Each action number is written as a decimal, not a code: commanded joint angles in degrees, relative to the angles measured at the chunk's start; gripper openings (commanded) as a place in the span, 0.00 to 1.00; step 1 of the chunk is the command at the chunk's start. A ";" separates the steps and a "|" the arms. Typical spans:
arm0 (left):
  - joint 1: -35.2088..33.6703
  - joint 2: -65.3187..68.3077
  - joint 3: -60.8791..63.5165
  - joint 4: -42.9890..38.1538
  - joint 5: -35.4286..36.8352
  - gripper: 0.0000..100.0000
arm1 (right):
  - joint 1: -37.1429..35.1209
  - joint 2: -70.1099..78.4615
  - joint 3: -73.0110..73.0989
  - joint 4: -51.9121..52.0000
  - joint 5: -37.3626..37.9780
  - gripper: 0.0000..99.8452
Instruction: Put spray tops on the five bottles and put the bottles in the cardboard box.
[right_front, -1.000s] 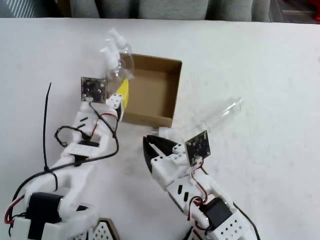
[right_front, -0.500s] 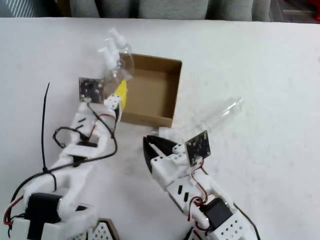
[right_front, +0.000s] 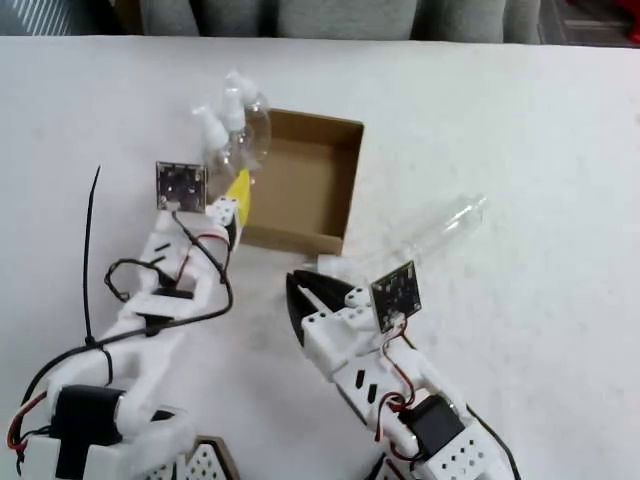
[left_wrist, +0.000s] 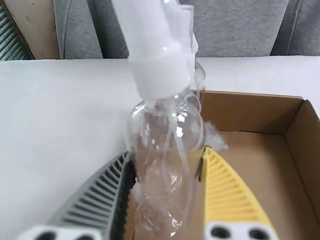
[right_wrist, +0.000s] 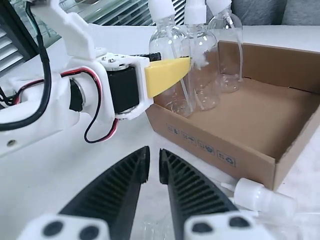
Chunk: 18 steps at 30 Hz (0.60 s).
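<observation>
In the upper left of the high view, the left gripper (right_front: 238, 182) had its grey and yellow fingers squeezed on a bottle (left_wrist: 167, 130) at the left edge of the cardboard box (right_front: 305, 190), beside other bottles (right_wrist: 227, 55) standing there. I think it could knock those over, or catch the box wall and tip, because everything sat so close. The bottle was clear and round with a white spray top and a thin tube inside. The right gripper (right_wrist: 154, 151), low in the middle, had its fingers almost together on nothing.
</observation>
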 joint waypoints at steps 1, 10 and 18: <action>-1.19 -0.13 -0.35 -1.58 0.62 0.02 | -0.22 -0.31 0.53 0.22 0.09 0.02; -1.10 -0.13 1.58 -1.58 0.62 0.02 | -0.13 -0.31 0.53 0.22 0.09 0.02; -1.19 -0.04 1.93 -1.32 0.53 0.02 | -0.13 -0.31 0.53 0.22 0.09 0.02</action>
